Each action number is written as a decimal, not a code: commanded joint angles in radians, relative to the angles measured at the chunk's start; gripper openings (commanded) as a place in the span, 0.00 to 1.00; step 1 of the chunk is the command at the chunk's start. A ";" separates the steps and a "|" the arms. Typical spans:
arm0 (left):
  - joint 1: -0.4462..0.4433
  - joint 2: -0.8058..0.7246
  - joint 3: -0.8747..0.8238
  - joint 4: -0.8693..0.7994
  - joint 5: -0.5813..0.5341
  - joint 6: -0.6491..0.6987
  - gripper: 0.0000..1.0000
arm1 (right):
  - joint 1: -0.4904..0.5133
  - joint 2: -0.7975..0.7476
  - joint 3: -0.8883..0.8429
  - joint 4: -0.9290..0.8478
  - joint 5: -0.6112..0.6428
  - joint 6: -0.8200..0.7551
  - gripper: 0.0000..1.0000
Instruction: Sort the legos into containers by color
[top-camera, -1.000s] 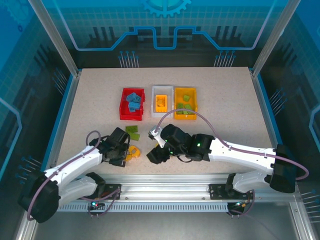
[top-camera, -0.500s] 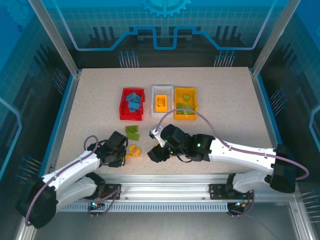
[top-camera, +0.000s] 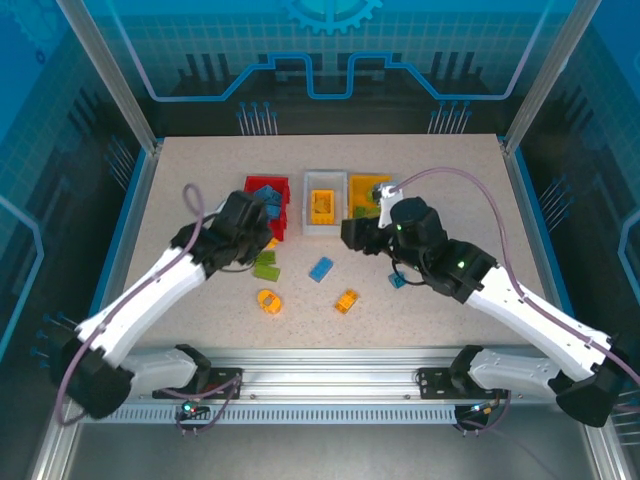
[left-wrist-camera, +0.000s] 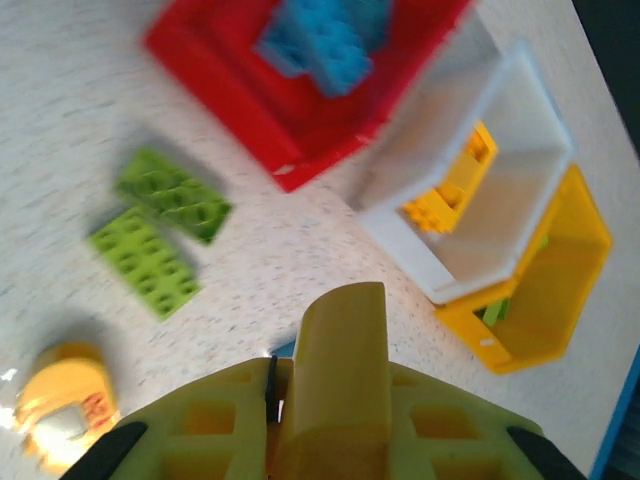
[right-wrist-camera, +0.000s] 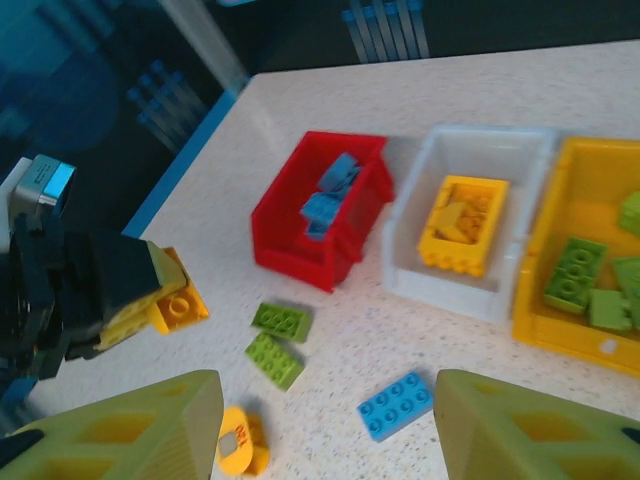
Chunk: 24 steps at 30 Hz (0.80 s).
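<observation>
1. Reaching over the speckled table (top-camera: 170, 200) in the top external view, the left gripper (top-camera: 258, 232) hangs at the front of the red rectangular plastic bin (top-camera: 285, 228). The white plastic bin (top-camera: 308, 205) and the orange-yellow plastic bin (top-camera: 372, 183) stand in a row to the red bin's right. The right gripper (top-camera: 352, 232) sits just before the orange-yellow bin. Loose on the table lie a pair of green studded bricks (top-camera: 266, 265), a blue studded brick (top-camera: 321, 269) and a small orange brick (top-camera: 347, 301).
2. From the left wrist, the yellow-green fingers (left-wrist-camera: 340, 370) are nearly closed. Blue bricks (left-wrist-camera: 325, 35) fill the red bin (left-wrist-camera: 215, 95).
3. From the right wrist, the left gripper (right-wrist-camera: 155, 295) is clamped on an orange-yellow studded brick (right-wrist-camera: 182, 306), raised beside the red bin (right-wrist-camera: 300, 235). The right gripper (right-wrist-camera: 320, 425) stands wide apart, holding nothing, above the blue studded brick (right-wrist-camera: 398, 405). Green bricks (right-wrist-camera: 590, 285) lie in the orange-yellow bin (right-wrist-camera: 545, 330).
</observation>
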 joint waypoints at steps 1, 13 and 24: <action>-0.023 0.182 0.186 0.066 0.095 0.325 0.09 | -0.051 0.017 0.030 -0.040 0.003 0.090 0.59; 0.031 0.852 0.837 -0.025 0.327 0.733 0.14 | -0.089 0.015 0.026 -0.056 -0.041 0.077 0.59; 0.081 1.033 0.977 -0.035 0.405 0.746 0.15 | -0.097 0.088 0.044 -0.001 -0.134 0.035 0.60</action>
